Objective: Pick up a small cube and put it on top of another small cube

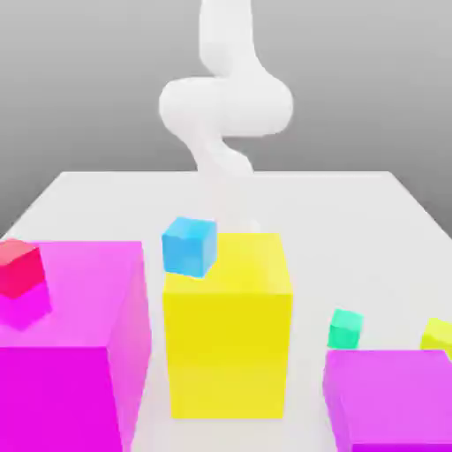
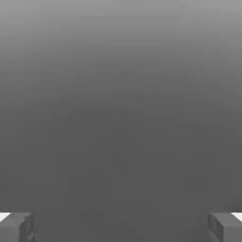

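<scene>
The small teal-green cube (image 1: 345,328) rests on the white table (image 1: 353,221), to the exterior view's right of the tall yellow block (image 1: 227,327) and just behind a magenta block (image 1: 388,397). The white arm (image 1: 225,106) curls down behind the yellow block. In the hand view my gripper (image 2: 121,228) is open, its two grey fingertips (image 2: 16,227) standing far apart with nothing between them and only plain grey beyond.
A big magenta block (image 1: 75,353) at the exterior view's left carries a small red cube (image 1: 19,267). A small sky-blue cube (image 1: 189,245) shows at the yellow block's upper left corner. A small yellow-green cube (image 1: 439,335) sits at the right edge.
</scene>
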Available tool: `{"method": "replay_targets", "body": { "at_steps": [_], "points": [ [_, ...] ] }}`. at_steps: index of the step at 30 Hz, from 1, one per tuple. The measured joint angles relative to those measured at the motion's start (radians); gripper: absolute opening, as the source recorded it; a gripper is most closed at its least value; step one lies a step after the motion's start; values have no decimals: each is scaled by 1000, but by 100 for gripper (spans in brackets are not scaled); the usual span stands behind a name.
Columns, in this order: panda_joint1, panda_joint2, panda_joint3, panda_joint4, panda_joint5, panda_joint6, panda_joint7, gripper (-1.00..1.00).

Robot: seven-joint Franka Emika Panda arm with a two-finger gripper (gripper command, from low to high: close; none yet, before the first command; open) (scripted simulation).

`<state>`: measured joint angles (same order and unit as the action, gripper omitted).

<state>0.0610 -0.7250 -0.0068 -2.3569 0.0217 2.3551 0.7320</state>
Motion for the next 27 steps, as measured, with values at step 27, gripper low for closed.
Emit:
{"method": "replay_targets", "body": {
  "at_steps": [27],
  "points": [
    [492,893,58,-496,-102,668,-426,0]
  ]
}}
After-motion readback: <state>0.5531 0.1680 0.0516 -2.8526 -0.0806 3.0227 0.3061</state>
